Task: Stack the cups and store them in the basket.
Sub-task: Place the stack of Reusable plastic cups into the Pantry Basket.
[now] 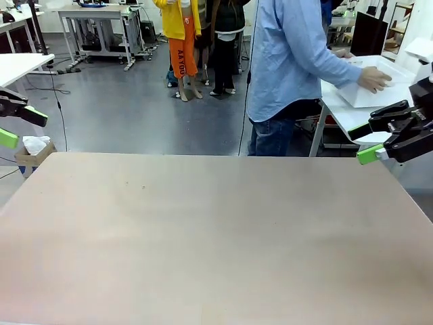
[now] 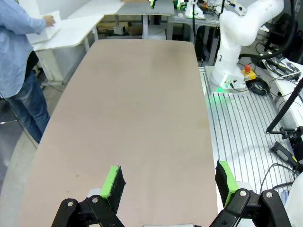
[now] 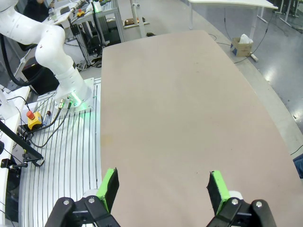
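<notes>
Tabletop, beige and matte, spans the front view between both claws. Left gripper sits at the far left edge, above the table's left corner; its green pads stand well apart and hold nothing. In the left wrist view the same left gripper shows two green fingertips spread wide over bare table surface, nothing between them. Just behind that claw in the front view, on the floor, is a small cardboard box with crumpled white paper in it. Beyond it, a white side table.

Centre, past the table's far edge: a person in a light blue shirt and jeans, turned toward the right, one hand resting on the basket, a white bin on a white side desk behind the right claw. Cups cannot be made out.

Right gripper hangs at the right edge, pads parted wide, empty. Right wrist view: right gripper jaws fully spread over bare table; ahead of it the other arm's white base with a green glow and a yellow box with a red button.

Readable writing: orange trousers in the background bear vertical lettering, too small to read surely.
</notes>
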`<state>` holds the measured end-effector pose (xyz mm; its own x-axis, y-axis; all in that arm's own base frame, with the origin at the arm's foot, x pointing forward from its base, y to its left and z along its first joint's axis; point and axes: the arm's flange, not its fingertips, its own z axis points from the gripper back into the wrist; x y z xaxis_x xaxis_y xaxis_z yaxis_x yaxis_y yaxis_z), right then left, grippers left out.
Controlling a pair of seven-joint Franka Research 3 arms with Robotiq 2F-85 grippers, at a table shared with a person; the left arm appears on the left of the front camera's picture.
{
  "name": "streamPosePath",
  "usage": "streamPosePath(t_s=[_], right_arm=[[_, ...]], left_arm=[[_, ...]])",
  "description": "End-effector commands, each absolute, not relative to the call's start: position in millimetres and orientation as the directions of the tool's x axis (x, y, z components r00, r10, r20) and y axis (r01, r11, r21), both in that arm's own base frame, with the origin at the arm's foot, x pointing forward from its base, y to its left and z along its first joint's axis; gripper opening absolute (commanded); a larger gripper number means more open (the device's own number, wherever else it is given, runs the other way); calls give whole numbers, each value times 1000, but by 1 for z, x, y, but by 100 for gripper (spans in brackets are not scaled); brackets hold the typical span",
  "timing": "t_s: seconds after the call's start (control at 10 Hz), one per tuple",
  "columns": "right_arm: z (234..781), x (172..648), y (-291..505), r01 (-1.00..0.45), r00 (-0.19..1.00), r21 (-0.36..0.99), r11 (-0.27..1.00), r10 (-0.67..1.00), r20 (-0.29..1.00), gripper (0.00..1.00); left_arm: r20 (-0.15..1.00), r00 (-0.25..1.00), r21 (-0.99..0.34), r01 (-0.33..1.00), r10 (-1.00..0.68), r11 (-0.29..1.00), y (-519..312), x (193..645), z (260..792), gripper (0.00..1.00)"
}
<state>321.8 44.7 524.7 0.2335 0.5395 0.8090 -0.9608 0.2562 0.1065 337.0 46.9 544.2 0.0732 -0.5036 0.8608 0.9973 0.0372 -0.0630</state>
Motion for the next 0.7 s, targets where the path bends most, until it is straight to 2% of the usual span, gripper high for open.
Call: streamPosePath(t_s=[0.0, 0.6], right_arm=[[525, 324, 44, -966, 212, 93, 242, 528, 823, 100], [525, 324, 44, -966, 212, 93, 242, 528, 823, 100]], left_arm=[[868, 70, -61, 998, -491, 35, 47, 336, 547, 100], [868, 70, -61, 998, -491, 35, 47, 336, 547, 100]])
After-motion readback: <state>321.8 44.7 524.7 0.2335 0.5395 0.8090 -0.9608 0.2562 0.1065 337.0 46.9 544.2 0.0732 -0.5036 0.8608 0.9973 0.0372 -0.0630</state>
